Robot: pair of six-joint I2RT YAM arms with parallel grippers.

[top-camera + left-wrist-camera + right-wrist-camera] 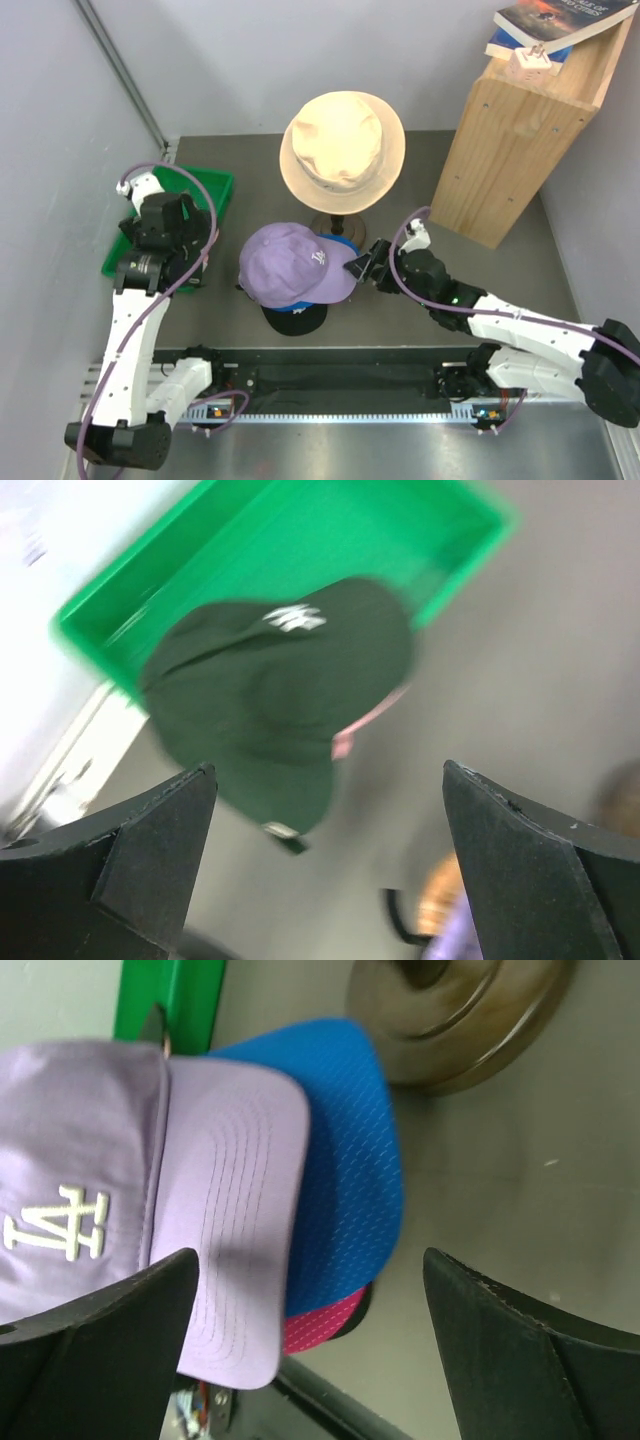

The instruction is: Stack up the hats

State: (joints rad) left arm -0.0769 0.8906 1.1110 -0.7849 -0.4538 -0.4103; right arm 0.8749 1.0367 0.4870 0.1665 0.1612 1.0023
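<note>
A lavender cap (290, 262) with a white logo tops a stack in the middle of the table, over a blue cap (350, 1140), a magenta cap (320, 1322) and a black cap (297, 320). My right gripper (360, 265) is open and empty beside the stacked brims; its jaws straddle them in the right wrist view (310, 1255). My left gripper (190, 245) hovers open and empty (328, 770) over a dark cap (270, 690) with a white logo. That cap lies across the green tray's edge, and a bit of light pink cloth (350, 735) shows under it.
A green tray (215, 190) sits at the far left. A cream bucket hat (342, 150) rests on a wooden stand, whose base (470, 1010) is just behind the stack. A tall wooden box (520, 130) with books (560, 25) stands at the back right.
</note>
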